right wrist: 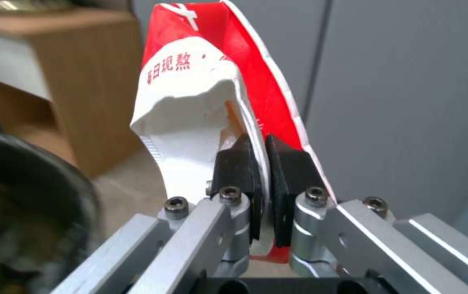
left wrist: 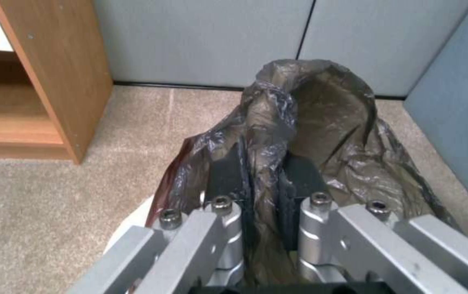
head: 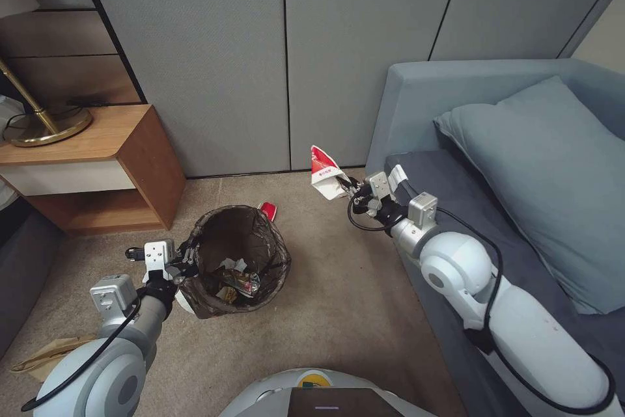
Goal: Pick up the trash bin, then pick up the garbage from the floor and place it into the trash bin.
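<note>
- Head view: left tool (head: 187, 259) clamps trash bin (head: 244, 259) rim, near left.
- Right tool (head: 346, 187) pinches crushed red-and-white cup (head: 325, 173), far right of bin.

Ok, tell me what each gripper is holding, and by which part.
Left gripper: the trash bin, by its bag-covered rim. Right gripper: a crushed paper cup, by its wall.

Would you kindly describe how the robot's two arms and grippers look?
Both arms are glossy white with rounded joints, black cables looping outside, and small grey boxes at the wrists. The left gripper and right gripper have silver metal linkages with hex bolts and black pads.
</note>
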`<state>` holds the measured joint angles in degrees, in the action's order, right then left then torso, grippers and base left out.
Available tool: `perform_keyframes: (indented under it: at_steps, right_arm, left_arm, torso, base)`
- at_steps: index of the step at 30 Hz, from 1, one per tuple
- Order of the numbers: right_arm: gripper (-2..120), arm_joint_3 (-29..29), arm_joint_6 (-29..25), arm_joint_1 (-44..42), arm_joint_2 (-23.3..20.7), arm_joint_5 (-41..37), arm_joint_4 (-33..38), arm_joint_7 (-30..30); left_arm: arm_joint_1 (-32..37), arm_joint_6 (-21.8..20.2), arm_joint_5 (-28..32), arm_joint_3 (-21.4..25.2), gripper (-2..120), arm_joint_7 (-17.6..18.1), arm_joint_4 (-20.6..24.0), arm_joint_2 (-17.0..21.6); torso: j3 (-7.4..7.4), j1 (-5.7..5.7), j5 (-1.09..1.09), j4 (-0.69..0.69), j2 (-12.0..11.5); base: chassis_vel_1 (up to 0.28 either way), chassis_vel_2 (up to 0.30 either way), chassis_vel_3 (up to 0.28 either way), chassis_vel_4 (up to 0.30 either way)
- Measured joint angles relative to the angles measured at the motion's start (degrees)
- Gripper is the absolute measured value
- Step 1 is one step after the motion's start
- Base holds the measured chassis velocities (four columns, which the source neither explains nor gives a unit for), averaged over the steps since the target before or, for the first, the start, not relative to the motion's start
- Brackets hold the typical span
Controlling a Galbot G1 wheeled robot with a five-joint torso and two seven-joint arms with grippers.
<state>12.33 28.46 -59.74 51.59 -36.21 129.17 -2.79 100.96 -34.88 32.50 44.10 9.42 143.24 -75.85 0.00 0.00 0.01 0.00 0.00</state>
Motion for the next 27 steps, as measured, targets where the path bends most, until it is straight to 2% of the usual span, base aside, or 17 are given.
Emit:
perform_keyframes:
  at_steps: [7, 11, 18, 27]
  right_arm:
    - [4, -2.25, 1.11, 1.92, -1.16, -4.32, 3.71, 0.12]
    - [4, -5.55, 2.43, 5.24, -1.44, -7.17, 5.10, 0.89]
    - [4, -15.10, 3.02, 11.34, -1.14, -7.80, 4.16, 0.43]
    - [4, -24.17, 3.84, 16.04, 0.52, -7.47, 1.44, -0.86]
  left_arm:
    - [0.17, 0.01, 0.00, -0.08, 8, -0.04, 0.00, 0.07]
    - [0.14, 0.01, 0.01, -0.26, 8, -0.07, 0.00, 0.07]
    - [-0.11, 0.02, -0.04, -0.60, 8, -0.09, 0.00, -0.21]
    - [-0.45, 0.07, -0.02, -0.47, 8, -0.15, 0.00, -0.58]
  torso:
    - [0.00, 0.00, -0.01, -0.01, 0.00]
    - [0.00, 0.00, 0.00, 0.01, 0.00]
    - [0.00, 0.00, 0.00, -0.01, 0.00]
    - [0.00, 0.00, 0.00, 0.00, 0.00]
  base:
    - [0.000, 0.000, 0.000, 0.000]
    - [0.000, 0.000, 0.000, 0.000]
    - [0.000, 0.000, 0.000, 0.000]
    - [0.000, 0.000, 0.000, 0.000]
